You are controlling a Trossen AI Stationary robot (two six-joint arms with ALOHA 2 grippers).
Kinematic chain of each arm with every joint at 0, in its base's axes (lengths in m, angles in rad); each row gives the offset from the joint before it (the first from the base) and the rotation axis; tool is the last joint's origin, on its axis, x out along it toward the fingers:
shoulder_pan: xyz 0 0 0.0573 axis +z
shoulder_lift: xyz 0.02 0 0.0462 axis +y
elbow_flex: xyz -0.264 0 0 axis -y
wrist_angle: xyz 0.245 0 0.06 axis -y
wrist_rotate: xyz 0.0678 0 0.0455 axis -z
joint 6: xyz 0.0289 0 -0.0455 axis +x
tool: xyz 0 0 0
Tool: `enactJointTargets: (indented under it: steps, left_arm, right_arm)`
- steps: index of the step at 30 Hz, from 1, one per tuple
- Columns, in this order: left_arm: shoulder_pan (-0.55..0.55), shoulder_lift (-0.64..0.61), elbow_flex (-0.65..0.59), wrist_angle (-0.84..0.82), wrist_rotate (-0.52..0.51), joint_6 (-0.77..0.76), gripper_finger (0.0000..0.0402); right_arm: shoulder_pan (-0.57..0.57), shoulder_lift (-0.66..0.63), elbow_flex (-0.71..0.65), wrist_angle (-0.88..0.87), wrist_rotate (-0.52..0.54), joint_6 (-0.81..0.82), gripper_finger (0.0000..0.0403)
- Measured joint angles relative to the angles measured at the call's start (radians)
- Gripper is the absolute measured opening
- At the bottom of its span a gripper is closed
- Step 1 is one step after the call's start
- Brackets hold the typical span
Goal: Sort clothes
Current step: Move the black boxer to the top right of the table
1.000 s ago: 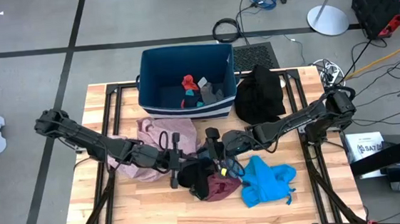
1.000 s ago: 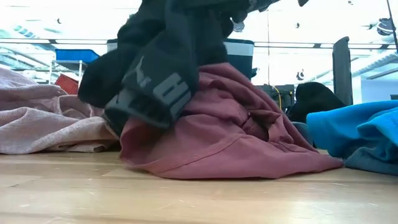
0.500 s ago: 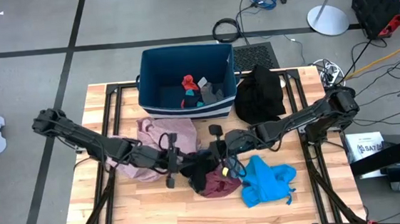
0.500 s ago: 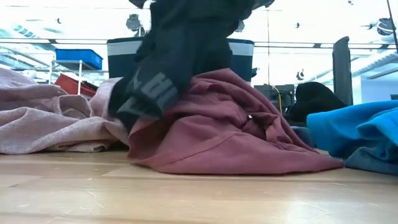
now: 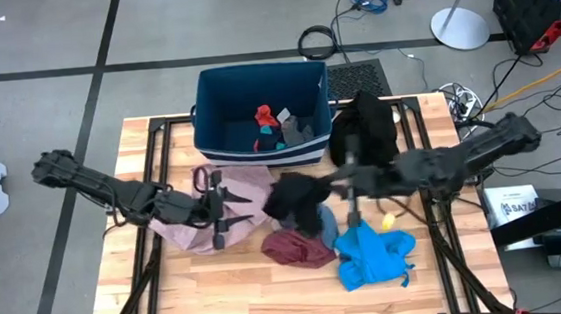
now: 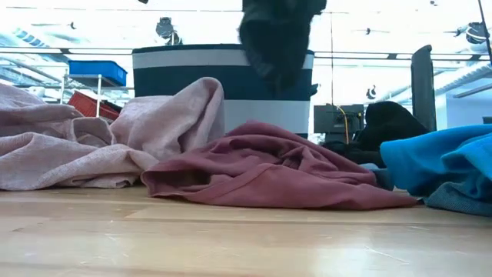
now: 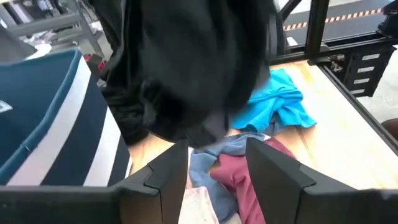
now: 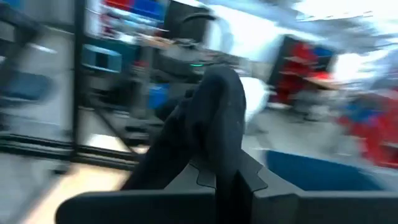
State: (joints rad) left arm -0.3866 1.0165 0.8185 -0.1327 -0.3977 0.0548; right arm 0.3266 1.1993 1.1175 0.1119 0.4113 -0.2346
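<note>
Above the table's middle, the right gripper (image 5: 335,184) pinches a black garment (image 5: 294,201), hanging clear of the maroon garment (image 5: 293,247). Left of it, the left gripper (image 5: 226,207) hovers spread over the pink garment (image 5: 225,184). Carrying it well means keeping it high, clear of the pile.

Wooden table (image 5: 181,295), striped blue bin (image 5: 262,118), pink garment (image 5: 191,229), maroon garment (image 5: 293,248), bright blue garment (image 5: 374,255), black pile (image 5: 364,130)

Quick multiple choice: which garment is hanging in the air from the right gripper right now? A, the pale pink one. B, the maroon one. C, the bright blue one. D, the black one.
D: the right gripper is shut on the black garment, which hangs clear of the table in the low view, while the maroon garment, bright blue garment and pale pink garment lie on the wood.
</note>
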Motion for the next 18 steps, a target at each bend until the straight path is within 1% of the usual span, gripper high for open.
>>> enactJointTargets:
  steps: [3,5,6,9,11,12,16,18]
  left_arm:
    - [0.0,-0.003,0.0,0.0,0.0,0.008,0.0172]
    - [0.0,-0.001,0.0,-0.002,0.0,0.008,0.0172]
    - [0.0,0.001,0.0,-0.005,0.0,0.008,0.0173]
    - [0.0,0.003,-0.001,-0.01,0.0,0.009,0.0173]
    - [0.0,0.003,-0.001,-0.01,0.0,0.011,0.0173]
    - [0.0,0.003,-0.001,-0.01,0.0,0.011,0.0173]
    - [0.0,0.003,-0.001,-0.01,0.0,0.012,0.0173]
    - [0.001,0.003,-0.001,-0.009,-0.001,0.012,0.0173]
  right_arm:
    - [0.038,-0.086,0.0,-0.1,0.332,-0.084,0.0001]
    - [0.032,-0.139,0.0,-0.167,0.509,-0.091,0.0001]
    - [0.023,-0.161,0.0,-0.203,0.566,-0.078,0.0001]
    - [-0.025,-0.213,0.0,-0.342,0.691,0.013,0.0001]
    - [-0.074,-0.244,0.0,-0.47,0.755,0.132,0.0]
    - [-0.106,-0.257,0.0,-0.534,0.768,0.21,0.0]
    - [-0.252,-0.273,0.0,-0.776,0.76,0.497,0.0]
    - [-0.324,-0.259,0.0,-0.855,0.715,0.583,0.0]
